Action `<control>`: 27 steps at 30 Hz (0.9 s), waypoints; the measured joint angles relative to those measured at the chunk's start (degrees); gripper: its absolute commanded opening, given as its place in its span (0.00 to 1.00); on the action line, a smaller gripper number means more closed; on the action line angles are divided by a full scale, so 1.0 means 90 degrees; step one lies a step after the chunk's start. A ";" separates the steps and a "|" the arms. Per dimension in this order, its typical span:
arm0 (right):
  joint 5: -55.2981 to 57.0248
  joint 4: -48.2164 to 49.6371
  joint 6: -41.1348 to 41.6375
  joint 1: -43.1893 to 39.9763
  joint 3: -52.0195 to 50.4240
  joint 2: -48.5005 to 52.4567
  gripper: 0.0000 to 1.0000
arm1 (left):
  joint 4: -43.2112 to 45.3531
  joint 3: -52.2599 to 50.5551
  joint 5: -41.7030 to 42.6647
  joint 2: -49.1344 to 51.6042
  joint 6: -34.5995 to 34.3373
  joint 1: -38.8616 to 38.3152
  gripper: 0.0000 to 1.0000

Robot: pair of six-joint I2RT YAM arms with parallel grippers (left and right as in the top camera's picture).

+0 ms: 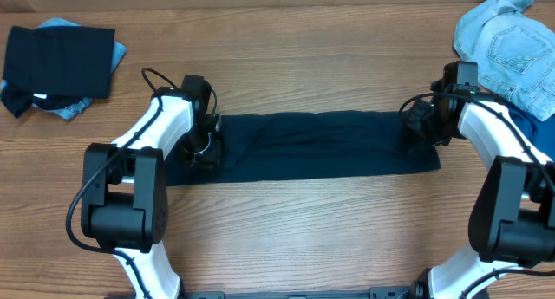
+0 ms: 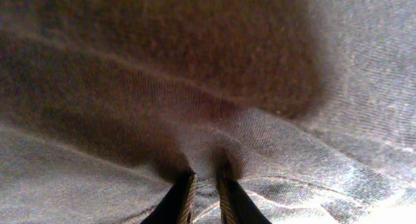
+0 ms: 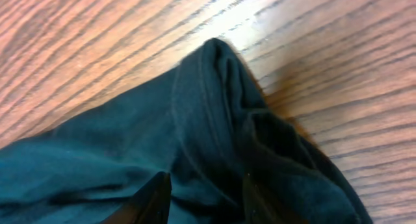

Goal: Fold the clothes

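A dark navy shirt (image 1: 321,147) lies as a long flat strip across the middle of the table. My left gripper (image 1: 206,150) is down on its left end. In the left wrist view the gripper (image 2: 205,188) is shut on a pinch of the shirt's cloth (image 2: 195,74), which puckers toward the fingertips. At the strip's right end sits my right gripper (image 1: 419,126). Seen from the right wrist, this gripper (image 3: 208,198) has its jaws apart over a bunched corner of the shirt (image 3: 130,133), with folds of cloth lying between the fingers.
A folded black garment (image 1: 59,61) rests on a blue piece at the back left. A pale denim piece (image 1: 507,43) is heaped at the back right, with a mid-blue piece (image 1: 536,133) beside my right arm. Bare wooden table (image 1: 286,238) lies in front of the strip.
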 measured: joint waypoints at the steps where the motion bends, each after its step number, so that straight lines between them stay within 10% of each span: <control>1: 0.0005 0.0000 0.0012 0.0002 -0.0010 0.0027 0.36 | 0.0000 0.0000 0.0000 0.0000 -0.0002 0.0000 0.18; 11: -0.0029 0.0590 0.0197 -0.0002 -0.0187 0.0143 0.12 | 0.0005 0.0000 -0.0002 0.0000 -0.0002 0.0000 0.18; 22: -0.0583 0.1872 0.0384 -0.0384 -0.0189 0.0143 0.06 | 0.0049 -0.0002 -0.0005 0.0000 -0.0002 0.0000 0.18; 25: -0.0729 0.1892 0.0442 -0.0573 -0.0189 0.0143 0.48 | 0.0051 -0.0002 -0.0007 0.0000 -0.0002 0.0000 0.18; 27: -0.0809 0.1603 0.0461 -0.0699 -0.0180 0.0143 0.56 | 0.0066 -0.0002 -0.0015 0.0000 -0.0002 0.0000 0.18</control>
